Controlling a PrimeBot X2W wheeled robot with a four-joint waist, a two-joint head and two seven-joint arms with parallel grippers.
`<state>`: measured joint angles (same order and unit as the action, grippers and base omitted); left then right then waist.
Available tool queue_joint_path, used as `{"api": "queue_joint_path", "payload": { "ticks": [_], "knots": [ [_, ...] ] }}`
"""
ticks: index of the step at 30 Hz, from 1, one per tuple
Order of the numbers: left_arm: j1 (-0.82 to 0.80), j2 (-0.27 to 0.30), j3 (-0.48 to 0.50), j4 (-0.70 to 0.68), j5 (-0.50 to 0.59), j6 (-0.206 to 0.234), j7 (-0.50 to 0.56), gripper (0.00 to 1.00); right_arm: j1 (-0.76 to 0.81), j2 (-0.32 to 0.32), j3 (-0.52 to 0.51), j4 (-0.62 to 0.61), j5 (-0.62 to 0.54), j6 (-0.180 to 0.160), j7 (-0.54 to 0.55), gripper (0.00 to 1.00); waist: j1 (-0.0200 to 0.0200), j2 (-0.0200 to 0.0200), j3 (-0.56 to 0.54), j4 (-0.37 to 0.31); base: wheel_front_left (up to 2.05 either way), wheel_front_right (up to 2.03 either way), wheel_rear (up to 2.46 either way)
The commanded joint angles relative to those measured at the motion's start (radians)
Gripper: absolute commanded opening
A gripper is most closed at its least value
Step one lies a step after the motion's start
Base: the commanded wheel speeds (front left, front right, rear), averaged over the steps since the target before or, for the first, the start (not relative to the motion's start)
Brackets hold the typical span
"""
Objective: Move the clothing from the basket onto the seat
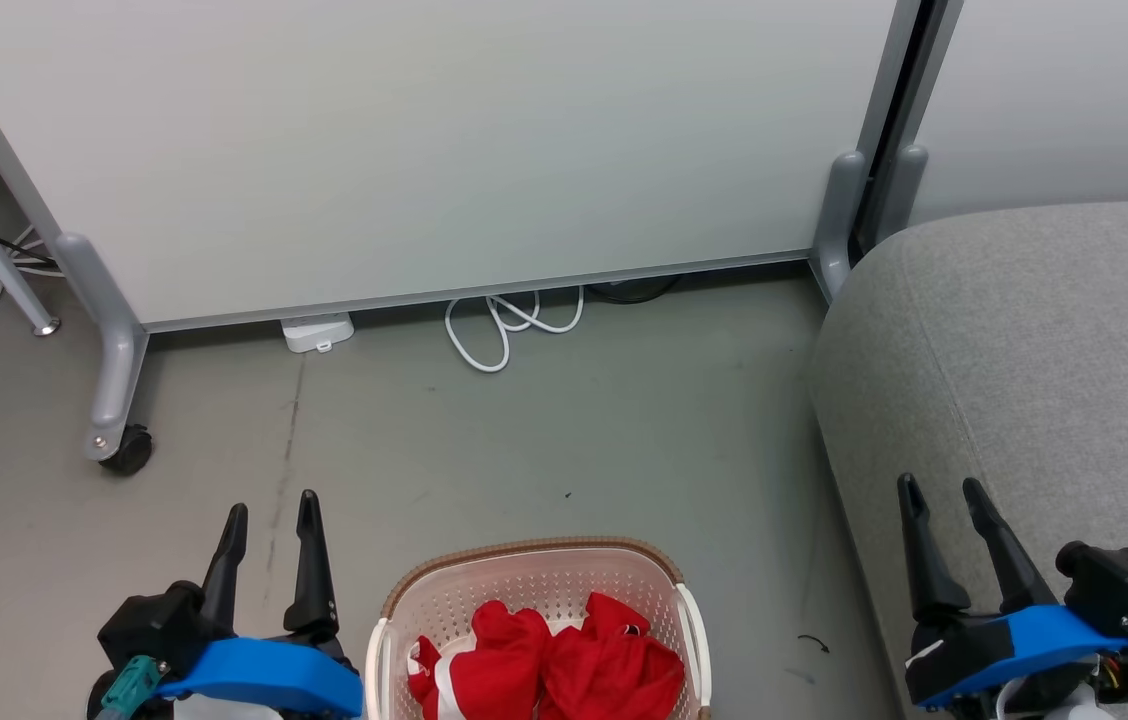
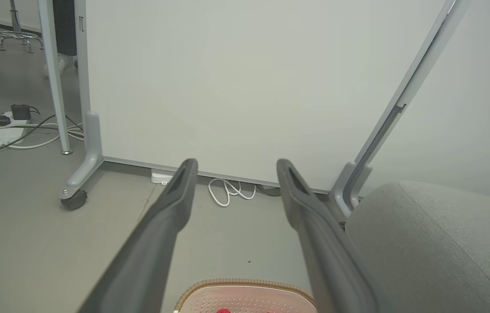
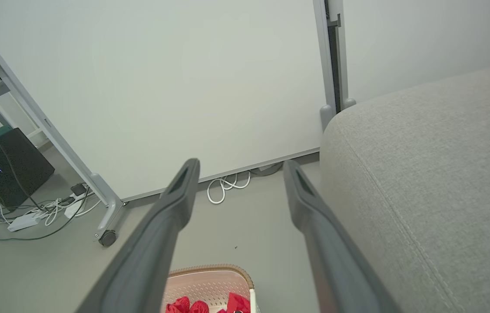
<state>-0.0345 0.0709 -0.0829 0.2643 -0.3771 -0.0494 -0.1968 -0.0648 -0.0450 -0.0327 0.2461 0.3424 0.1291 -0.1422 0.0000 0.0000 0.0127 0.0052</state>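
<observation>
Low in the head view, at bottom centre, sits the basket (image 1: 534, 548): oval, cream-white plastic with perforated walls, a brown woven-look rim and white side handles. The clothing (image 1: 564, 665) lies inside it, bright red soft fabric bunched into rumpled folds, with white stripes showing at the left of the heap. It fills the visible part of the basket's floor and stays below the rim.

At lower left, the left gripper (image 1: 274, 502) hangs over the floor (image 1: 564, 430) just beside the basket, jaws spread wide and holding nothing. At lower right, the right gripper (image 1: 940, 482) stands equally wide and empty over the near edge of the seat (image 1: 1044, 350); whether it touches the fabric cannot be told. Each has long, dark, tapering matte fingers (image 2: 162, 226) rising from a black body with a blue cover.

The seat fills the right of the frame, grey woven upholstery with rounded edges and a faint seam line. The floor is smooth grey-green, lightly scuffed. Across the top stands a pale partition panel (image 1: 424, 140) on grey legs, one ending in a black caster (image 1: 129, 450). A looped white cable (image 1: 504, 325) lies at the panel's foot.
</observation>
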Motion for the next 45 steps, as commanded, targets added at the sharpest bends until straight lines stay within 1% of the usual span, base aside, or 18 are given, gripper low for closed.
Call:
{"api": "queue_joint_path", "payload": {
  "ticks": [1, 33, 45],
  "knots": [
    [-0.012, 0.003, -0.003, 0.002, 0.019, 0.001, -0.010, 1.00, -0.014, -0.007, -0.001, -0.003, -0.022, 0.002, -0.010, 1.00, 0.0000, 0.0000, 0.000, 0.000, 0.00, 0.00, 0.00],
    [-0.003, 0.005, -0.028, 0.025, 0.214, 0.029, -0.071, 1.00, 0.000, -0.008, -0.002, 0.002, -0.256, 0.003, -0.049, 1.00, 0.0000, 0.0000, -0.010, 0.006, 0.00, 0.00, 0.00],
    [0.003, 0.007, -0.028, 0.021, 0.205, 0.033, -0.070, 1.00, -0.004, -0.008, -0.002, 0.004, -0.252, 0.003, -0.052, 1.00, 0.0000, 0.0000, -0.007, 0.007, 0.00, 0.00, 0.00]
  ]
}}
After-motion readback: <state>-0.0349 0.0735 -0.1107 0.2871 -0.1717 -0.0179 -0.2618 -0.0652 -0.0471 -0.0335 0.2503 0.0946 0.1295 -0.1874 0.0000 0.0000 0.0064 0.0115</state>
